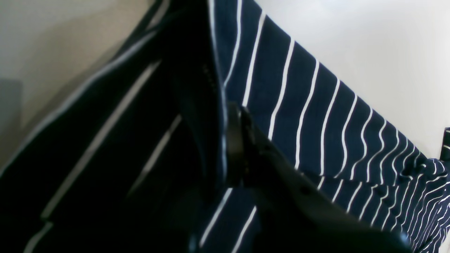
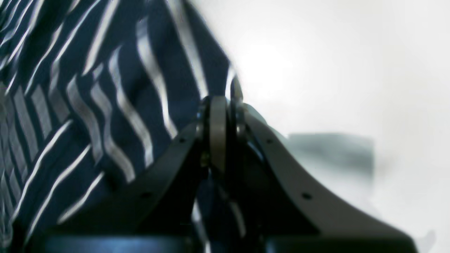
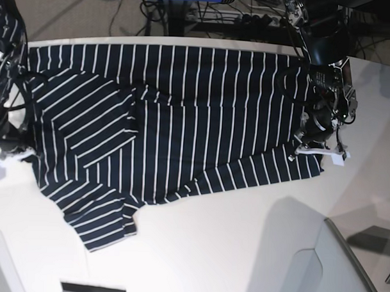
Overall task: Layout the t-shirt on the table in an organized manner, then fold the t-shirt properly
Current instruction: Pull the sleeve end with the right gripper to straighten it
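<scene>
The left gripper (image 1: pixel 233 147) is seen with its dark jaws pressed together on a fold of the dark navy, soft-fabric short-sleeved t-shirt with thin white stripes (image 1: pixel 316 116), the cloth being pinched at an edge. The right gripper (image 2: pixel 219 130) is likewise closed tight, and a hem of the same striped fabric is caught between its pads. In the base view the left gripper (image 3: pixel 310 147) is found at the garment's corner on that view's right, while the right gripper (image 3: pixel 4 139) is placed at the opposite edge. Between them the t-shirt (image 3: pixel 196 114) is spread across the large, smooth, matte white table (image 3: pixel 230 250), its main panel lying mostly flat along the far edge. The layout is judged only partly done: one sleeve is folded over the body at the right gripper's side, the lower hem is curled up on a diagonal, and a flap is trailed toward the near side. Smoothing is left, and no proper fold is yet made.
</scene>
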`<state>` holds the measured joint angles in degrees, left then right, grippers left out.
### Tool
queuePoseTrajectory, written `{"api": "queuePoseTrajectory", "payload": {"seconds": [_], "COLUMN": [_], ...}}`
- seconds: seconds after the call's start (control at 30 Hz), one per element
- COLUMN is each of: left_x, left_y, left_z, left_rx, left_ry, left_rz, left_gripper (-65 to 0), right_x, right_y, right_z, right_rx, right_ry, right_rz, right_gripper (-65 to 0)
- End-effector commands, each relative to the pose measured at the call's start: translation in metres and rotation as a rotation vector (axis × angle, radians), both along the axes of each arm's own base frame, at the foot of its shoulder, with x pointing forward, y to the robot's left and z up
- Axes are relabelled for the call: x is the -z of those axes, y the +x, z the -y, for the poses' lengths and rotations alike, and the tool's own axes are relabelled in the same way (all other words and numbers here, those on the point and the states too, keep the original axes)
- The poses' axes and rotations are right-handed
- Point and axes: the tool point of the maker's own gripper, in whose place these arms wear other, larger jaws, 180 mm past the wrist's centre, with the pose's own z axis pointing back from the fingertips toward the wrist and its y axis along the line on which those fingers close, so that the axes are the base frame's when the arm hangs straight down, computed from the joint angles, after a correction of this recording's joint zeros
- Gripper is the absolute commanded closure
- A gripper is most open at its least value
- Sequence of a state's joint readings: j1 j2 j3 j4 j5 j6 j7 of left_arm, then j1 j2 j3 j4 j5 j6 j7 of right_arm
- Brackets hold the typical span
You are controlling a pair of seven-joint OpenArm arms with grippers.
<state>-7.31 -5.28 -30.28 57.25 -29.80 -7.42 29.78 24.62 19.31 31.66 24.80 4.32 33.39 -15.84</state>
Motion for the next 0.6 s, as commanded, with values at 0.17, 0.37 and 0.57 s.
{"api": "queuePoseTrajectory", "payload": {"seconds": [0.17,0.37,0.57], "left_x": [-0.015,-0.015,-0.015], "left_y": [0.013,0.012,0.012], "left_z": [-0.008,-0.008,-0.008], "left_rx": [-0.003,-0.003,-0.003], "left_ry": [0.023,0.023,0.023], "left_rz": [0.046,0.045,0.045], "left_gripper": [0.0,0.0,0.0], "right_x": [-0.065,-0.09,-0.107], "right_y": [0.015,-0.009,-0.04], "right_z": [0.016,0.011,-0.013], "right_rx": [-0.107,-0.176,-0.247], "right_ry": [-0.118,-0.169,-0.233], "right_rz": [0.074,-0.006,-0.054], "right_gripper": [0.0,0.0,0.0]}}
